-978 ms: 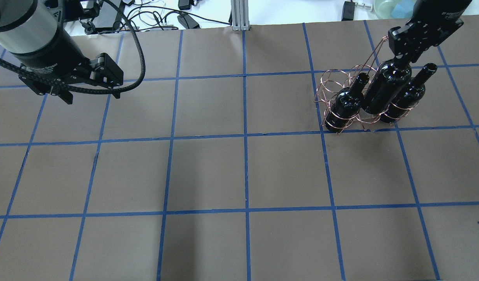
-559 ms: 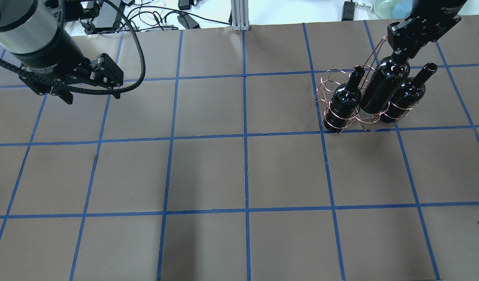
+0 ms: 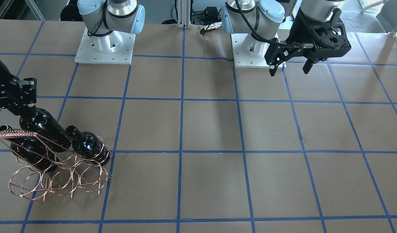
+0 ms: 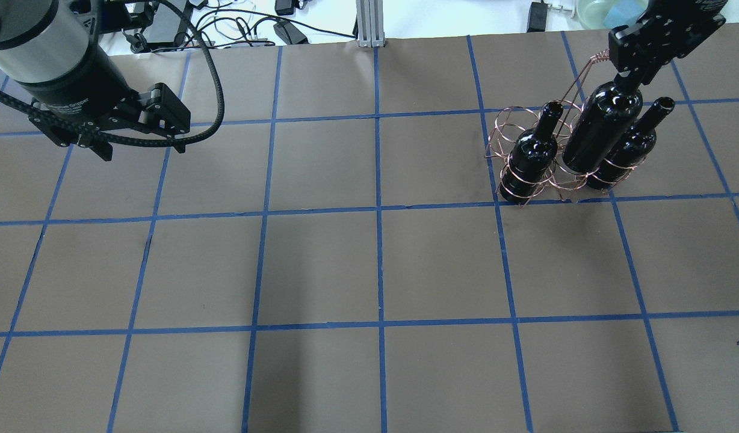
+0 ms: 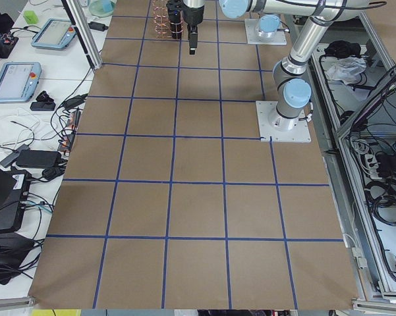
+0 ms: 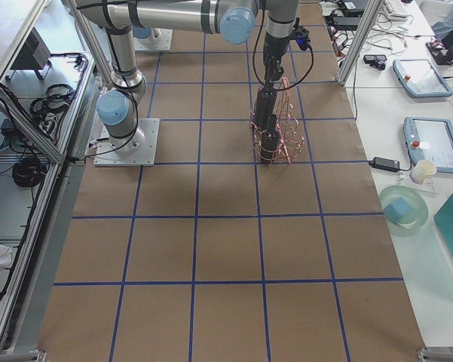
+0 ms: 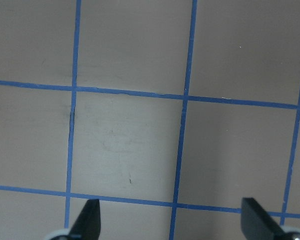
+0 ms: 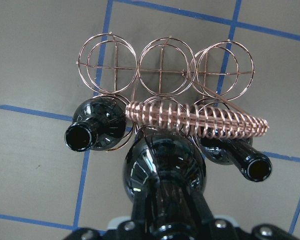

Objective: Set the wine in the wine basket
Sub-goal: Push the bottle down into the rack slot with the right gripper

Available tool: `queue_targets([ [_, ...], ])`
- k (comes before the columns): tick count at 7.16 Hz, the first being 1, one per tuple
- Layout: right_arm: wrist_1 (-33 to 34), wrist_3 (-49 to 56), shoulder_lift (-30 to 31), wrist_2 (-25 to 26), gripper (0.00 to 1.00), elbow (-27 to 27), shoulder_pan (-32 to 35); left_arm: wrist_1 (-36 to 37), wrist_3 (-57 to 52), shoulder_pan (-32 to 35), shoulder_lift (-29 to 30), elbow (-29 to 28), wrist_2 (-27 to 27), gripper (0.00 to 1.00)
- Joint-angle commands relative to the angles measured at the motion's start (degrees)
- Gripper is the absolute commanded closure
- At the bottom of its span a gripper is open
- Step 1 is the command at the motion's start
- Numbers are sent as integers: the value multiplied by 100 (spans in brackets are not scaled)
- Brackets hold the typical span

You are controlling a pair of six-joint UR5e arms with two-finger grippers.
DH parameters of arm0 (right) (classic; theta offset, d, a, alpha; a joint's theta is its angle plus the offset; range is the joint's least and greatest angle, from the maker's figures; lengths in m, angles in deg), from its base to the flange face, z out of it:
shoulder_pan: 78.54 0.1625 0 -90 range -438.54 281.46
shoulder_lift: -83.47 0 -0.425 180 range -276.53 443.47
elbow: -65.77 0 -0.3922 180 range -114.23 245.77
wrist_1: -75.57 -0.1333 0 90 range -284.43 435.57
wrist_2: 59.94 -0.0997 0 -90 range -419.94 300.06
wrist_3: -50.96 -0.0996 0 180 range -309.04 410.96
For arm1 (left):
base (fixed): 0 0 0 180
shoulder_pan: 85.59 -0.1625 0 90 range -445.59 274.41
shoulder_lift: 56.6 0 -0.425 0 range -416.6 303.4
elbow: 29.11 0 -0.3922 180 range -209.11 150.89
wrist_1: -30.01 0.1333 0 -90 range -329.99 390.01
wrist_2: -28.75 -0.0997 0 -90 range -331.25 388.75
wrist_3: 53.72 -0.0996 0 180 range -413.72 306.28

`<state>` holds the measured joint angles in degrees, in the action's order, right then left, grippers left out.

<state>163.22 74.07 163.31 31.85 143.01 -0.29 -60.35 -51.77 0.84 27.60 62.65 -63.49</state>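
Note:
My right gripper [image 4: 631,75] is shut on the neck of a near-black wine bottle [image 4: 601,129]. The bottle is held upright in the middle ring of the copper wire wine basket [image 4: 507,129]. The right wrist view shows this bottle [image 8: 164,165] just below the basket's wrapped handle [image 8: 199,117]. Two look-alike bottles sit in the rings on either side of it, one on the left [image 4: 535,153] and one on the right [image 4: 637,141]. The basket's other row of rings [image 8: 159,67] holds nothing. My left gripper [image 4: 139,149] is open and empty, far away over the table's left.
The table is brown paper with a blue tape grid [image 4: 378,210]. Cables and power bricks [image 4: 237,27] lie beyond its far edge. The arm bases [image 3: 104,42] stand at the robot's side of the table. In the left wrist view only the table shows under the open left gripper [image 7: 170,222].
My right gripper has shifted right and slightly farther back with the bottle. The bottle is still in the basket's middle ring. The left arm has not moved.

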Motion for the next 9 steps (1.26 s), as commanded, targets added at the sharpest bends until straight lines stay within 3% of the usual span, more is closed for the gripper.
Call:
queue_targets([
  [1, 312, 0, -134, -12, 100, -16, -2, 0, -2, -3, 0, 0, -4, 0],
  [9, 322, -9, -232, 41, 100, 54, 7, -35, 33, -3, -9, 0, -30, 0],
])
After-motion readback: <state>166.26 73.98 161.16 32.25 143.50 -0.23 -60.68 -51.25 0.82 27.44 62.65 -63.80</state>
